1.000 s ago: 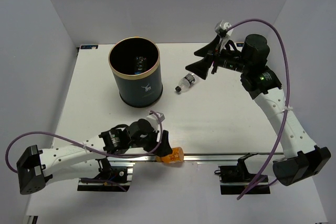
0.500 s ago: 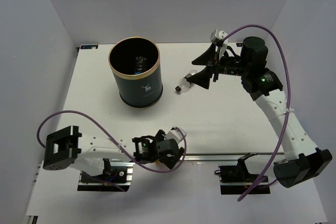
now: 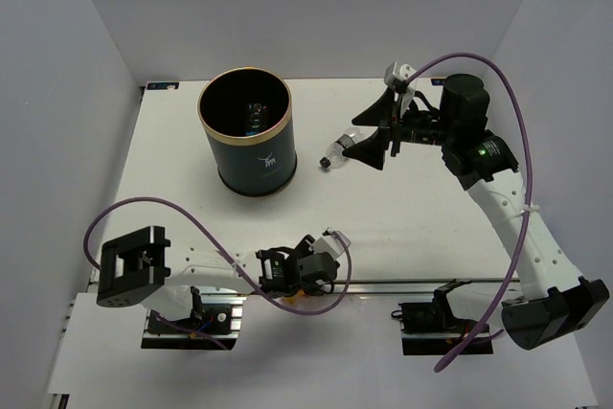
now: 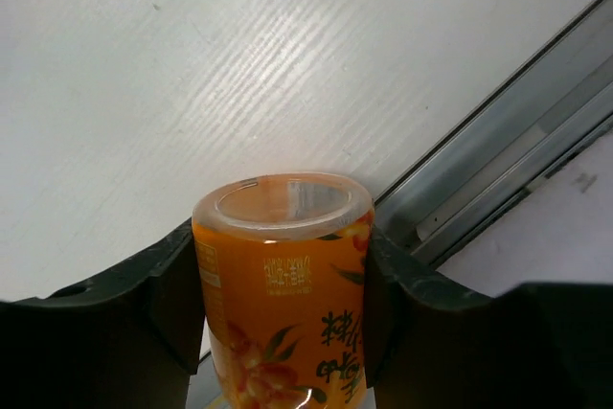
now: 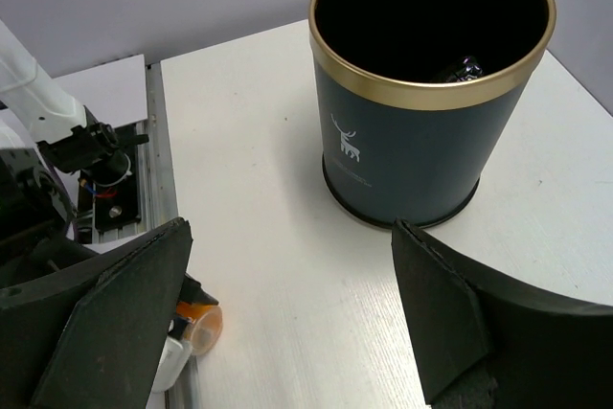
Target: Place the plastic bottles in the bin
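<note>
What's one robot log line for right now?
left gripper: shut on orange bottle | right gripper: open near clear bottle | bin: upright

An orange bottle lies at near edge, clear bottle near upright bin.

Bright, even overhead light with soft shadows and no harsh glare.
The white tabletop is almost washed out in the top view, its far corners fading into violet-grey walls. The bin casts only a faint shadow at its foot, its inside is dark but shows a bottle, and its gold rim shines mildly. From the left wrist the tabletop grain is crisp, the orange bottle shows a highlight on its clear end, and the left gripper's fingers are underexposed. The right gripper's fingers look black and soft-edged.
</note>
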Robot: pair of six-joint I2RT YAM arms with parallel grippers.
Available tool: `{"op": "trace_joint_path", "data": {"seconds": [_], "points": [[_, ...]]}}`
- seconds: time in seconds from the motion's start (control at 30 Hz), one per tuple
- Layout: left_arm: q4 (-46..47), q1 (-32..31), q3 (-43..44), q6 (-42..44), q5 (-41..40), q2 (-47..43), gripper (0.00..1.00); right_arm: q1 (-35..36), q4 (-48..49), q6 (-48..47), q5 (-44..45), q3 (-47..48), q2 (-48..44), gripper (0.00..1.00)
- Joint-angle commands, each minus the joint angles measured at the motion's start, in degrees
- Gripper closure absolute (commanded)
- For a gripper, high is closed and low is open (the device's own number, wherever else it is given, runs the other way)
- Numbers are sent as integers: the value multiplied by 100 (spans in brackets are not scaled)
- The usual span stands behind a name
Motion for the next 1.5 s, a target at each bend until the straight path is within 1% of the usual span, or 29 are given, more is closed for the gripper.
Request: {"op": "trace_joint_path", "data": {"seconds": [0.0, 0.03, 0.07, 0.13, 0.2, 0.3, 0.33, 0.37, 0.4, 0.43, 0.5, 0.53, 0.57, 0.6, 0.67, 0.7, 0.73, 0.8, 0.83, 0.87, 0.93, 1.0, 1.1, 1.17, 1.2, 1.27, 1.3, 1.37, 1.47], "points": [[-10, -24, 52, -231, -75, -773, 48, -27, 211, 36, 51, -82, -202, 11], [-36, -16, 78, -283, -154, -950, 50, -27, 211, 53, 95, -83, -202, 11], [-54, -16, 104, -275, -189, -1152, 59, -35, 229, 62, 112, -91, -211, 11], [-63, -16, 271, -258, -330, -1706, 63, -36, 299, 132, 226, -126, -220, 11], [-72, -16, 403, -240, -435, -2014, 71, -44, 299, 159, 297, -135, -237, 11], [-168, -16, 824, -144, -952, -2436, 70, -36, 352, 185, 411, -179, -281, 11], [-151, 19, 1078, -39, -1546, -2533, 70, -53, 396, 203, 498, -205, -290, 11], [-125, 63, 1211, 23, -1839, -2560, 70, -44, 448, 238, 586, -240, -307, 11], [67, 142, 1360, 137, -2068, -2578, 65, -44, 492, 264, 683, -267, -325, 11], [191, 395, 1675, 451, -2245, -2569, 63, -44, 536, 290, 893, -311, -325, 11], [656, 704, 2010, 901, -2413, -2543, 71, -44, 563, 334, 1070, -302, -246, 11], [884, 1123, 2142, 1181, -2370, -2534, 71, -44, 563, 369, 1210, -267, -211, 11], [1121, 1353, 2370, 1375, -1873, -2508, 71, -53, 528, 370, 1290, -241, -115, 11], [1419, 1556, 2494, 1508, -1790, -2455, 69, -71, 510, 370, 1343, -223, -53, 11], [1554, 2029, 2854, 1841, -1921, -2115, 72, -97, 519, 440, 1518, -206, 122, 11], [1772, 2189, 3177, 2121, -2243, -1964, 72, -123, 545, 458, 1684, -206, 184, 11], [1948, 2556, 3355, 2194, -2429, -1806, 75, -132, 589, 493, 1755, -223, 246, 11], [1801, 3058, 3968, 2099, -2362, -1263, 76, -176, 756, 677, 1948, -311, 395, 11], [1757, 3583, 4163, 1967, -2256, -1086, 75, -167, 809, 738, 2063, -355, 431, 11], [1408, 3866, 4330, 1879, -2020, -927, 76, -176, 879, 809, 2194, -433, 492, 11], [1308, 4542, 4639, 1528, -1536, -523, 76, -185, 932, 870, 2730, -513, 536, 11], [1264, 4852, 4736, 1378, -1307, -190, 60, -202, 967, 1020, 3343, -645, 580, 11], [870, 5423, 5043, 949, -921, 128, 55, -246, 862, 1239, 4239, -855, 572, 11], [703, 5802, 5097, 710, -578, 322, 42, -343, 809, 1345, 4672, -1048, 476, 11], [684, 5916, 5071, 631, -411, 357, 27, -395, 792, 1372, 4874, -1145, 431, 11], [667, 6171, 4957, 402, 105, 393, 8, -588, 669, 1398, 5165, -1418, 317, 11], [675, 6224, 4930, 341, 231, 393, 2, -824, 642, 1424, 5210, -1558, 291, 11], [684, 6277, 4877, 419, 424, 375, 2, -1132, 546, 1512, 5140, -1620, 264, 11], [614, 6269, 4938, 568, 583, 314, 2, -1248, 379, 1548, 5271, -1621, 264, 11]]}}
